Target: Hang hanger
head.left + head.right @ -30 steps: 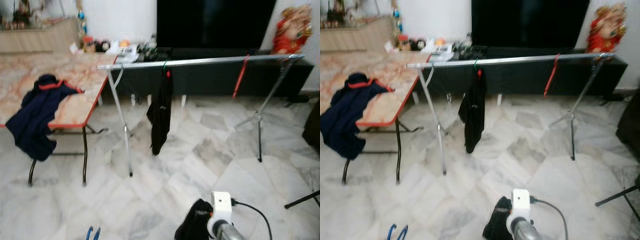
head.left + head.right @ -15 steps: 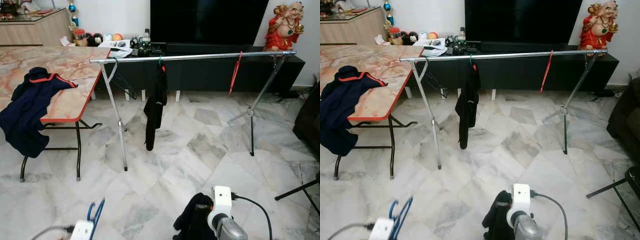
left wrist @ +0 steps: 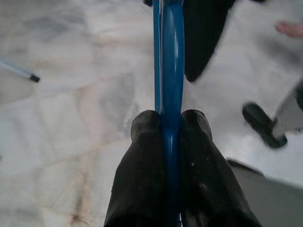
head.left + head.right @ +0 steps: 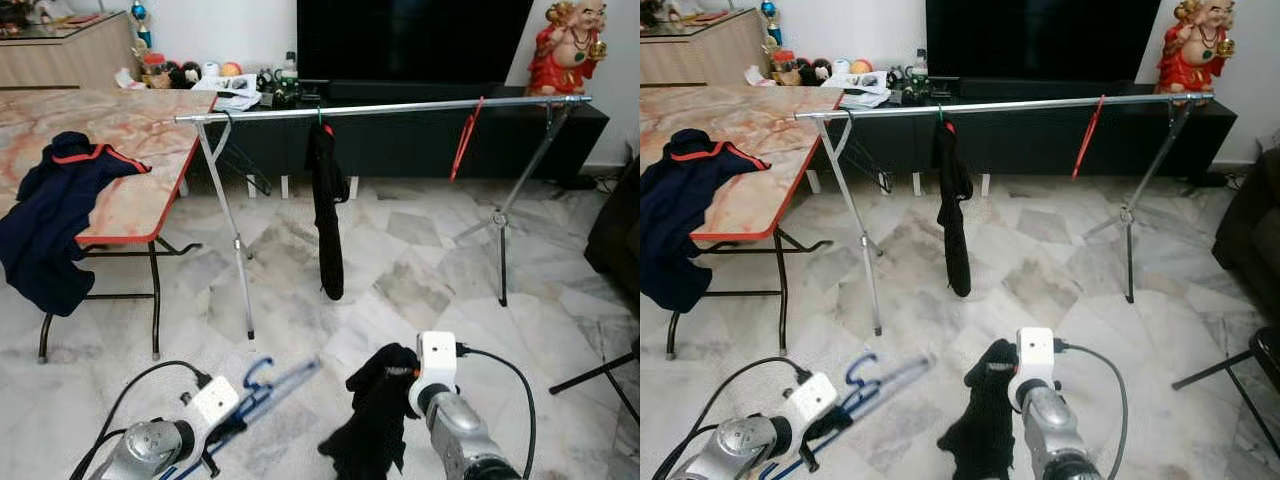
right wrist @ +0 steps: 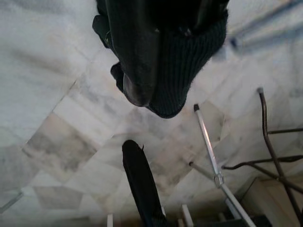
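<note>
One table (image 4: 140, 150) stands far left, carrying one navy jacket (image 4: 60, 215). One metal rail (image 4: 400, 106) carries one black garment (image 4: 327, 215) and one red hanger (image 4: 465, 140). Near, the right gripper (image 4: 385, 385) fingers grasp one dark cloth (image 4: 368, 430); the left gripper (image 3: 171, 124) fingers are clenched on one blue hanger (image 4: 262, 385), low above the floor.

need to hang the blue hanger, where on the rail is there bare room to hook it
The rail is bare between the hanging black garment and the red hanger, and again from the red hanger to the right stand. The left end is crowded by a dark hanger. The blue hanger is in the left gripper.
</note>
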